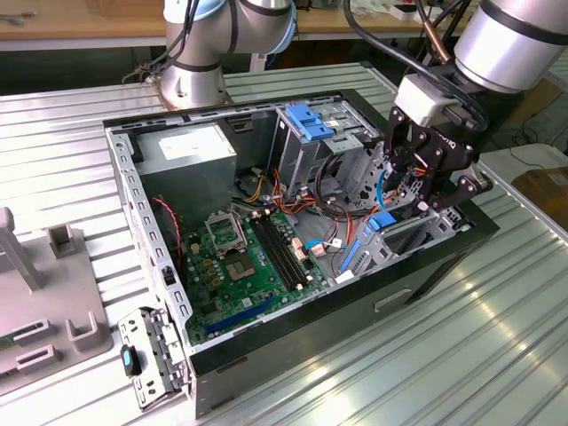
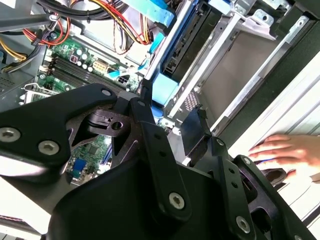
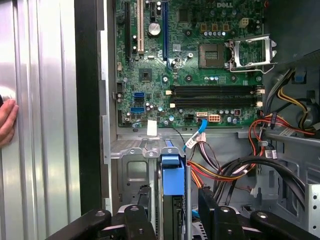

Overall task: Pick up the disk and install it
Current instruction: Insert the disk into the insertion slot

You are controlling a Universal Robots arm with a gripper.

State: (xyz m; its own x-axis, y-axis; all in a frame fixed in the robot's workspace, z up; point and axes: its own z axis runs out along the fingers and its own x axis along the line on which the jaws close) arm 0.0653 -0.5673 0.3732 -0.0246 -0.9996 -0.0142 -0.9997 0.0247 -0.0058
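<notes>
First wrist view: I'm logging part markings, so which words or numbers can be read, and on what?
Green circuit board: "DELL" in white near the top; other white lettering along one edge and beside the slots, too small to read.
Small white tag on the board: nothing legible.
Bright blue plastic carrier rail: no print.

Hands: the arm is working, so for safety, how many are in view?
1: a hand on the metal table just outside the case wall; more may be hidden.

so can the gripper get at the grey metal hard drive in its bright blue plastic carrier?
Likely yes. The open gripper straddles the hard drive, which stands on edge in its bay; the orange and black cables lie off to one side.
</notes>
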